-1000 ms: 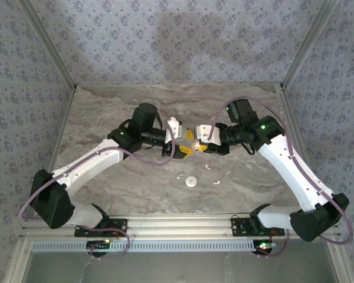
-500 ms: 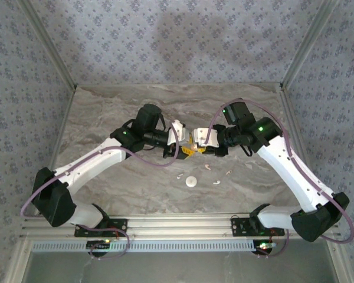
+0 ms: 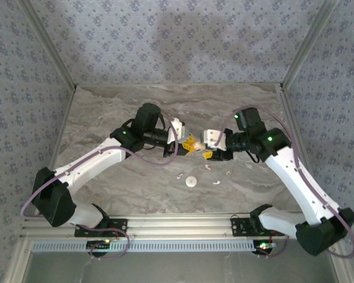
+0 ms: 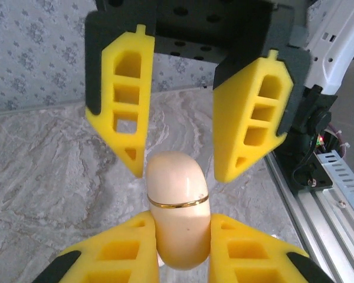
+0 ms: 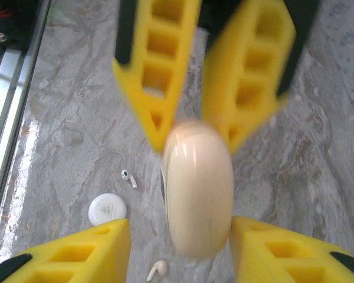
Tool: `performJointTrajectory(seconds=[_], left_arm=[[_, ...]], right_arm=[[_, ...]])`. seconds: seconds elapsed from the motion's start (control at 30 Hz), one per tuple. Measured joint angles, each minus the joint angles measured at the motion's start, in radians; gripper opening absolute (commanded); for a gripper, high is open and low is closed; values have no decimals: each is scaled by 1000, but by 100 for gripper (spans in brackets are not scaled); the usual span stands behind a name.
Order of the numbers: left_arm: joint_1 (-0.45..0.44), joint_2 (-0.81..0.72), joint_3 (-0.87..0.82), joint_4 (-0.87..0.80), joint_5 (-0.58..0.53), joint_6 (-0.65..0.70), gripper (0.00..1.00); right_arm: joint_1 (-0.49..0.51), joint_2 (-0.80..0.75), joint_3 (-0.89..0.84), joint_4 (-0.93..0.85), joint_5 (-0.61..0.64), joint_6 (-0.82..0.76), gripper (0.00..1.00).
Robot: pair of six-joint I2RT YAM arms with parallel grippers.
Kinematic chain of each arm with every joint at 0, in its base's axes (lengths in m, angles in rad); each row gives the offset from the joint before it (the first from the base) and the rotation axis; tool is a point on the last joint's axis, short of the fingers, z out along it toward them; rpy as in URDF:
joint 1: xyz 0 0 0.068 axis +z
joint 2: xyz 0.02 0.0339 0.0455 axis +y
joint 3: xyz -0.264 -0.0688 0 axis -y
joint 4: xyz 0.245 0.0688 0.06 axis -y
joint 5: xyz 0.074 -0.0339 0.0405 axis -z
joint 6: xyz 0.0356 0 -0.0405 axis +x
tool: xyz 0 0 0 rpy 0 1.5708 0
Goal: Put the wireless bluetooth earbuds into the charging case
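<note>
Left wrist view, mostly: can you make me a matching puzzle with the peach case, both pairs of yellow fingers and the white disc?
1 charging case
2 left fingers
3 right fingers
4 white disc

A lying on the table
B spread wide open
C clamped on the case
D peach, gold band, held aloft

Pairs: 1-D, 2-C, 3-B, 4-A

Left arm (image 3: 91,160), right arm (image 3: 295,171): white links, black joints, green LEDs, purple cables; yellow cut-out fingers (image 4: 115,259).
</note>
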Motion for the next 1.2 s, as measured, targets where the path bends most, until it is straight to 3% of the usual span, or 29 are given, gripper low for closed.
performJointTrajectory(seconds=[0.13,0.3,0.73,1.0,1.07,1.2], left_arm=[[3,0,0,25,36,-19,21],[3,0,0,44,71,-33,21],[3,0,0,93,102,-74,20],[6,0,0,107,106,-90,21],[8,0,0,107,109,-90,25],[8,0,0,111,101,-96,44]], right_arm=[[-113,-69,-108,94,-159,88,52],[-155,-76,-128,169,-314,146,52],[-160,-23,-127,249,-454,191,44],[-160,-15,-126,249,-468,195,21],[-160,-15,-125,248,-467,196,20],[-160,-15,-116,238,-453,196,20]])
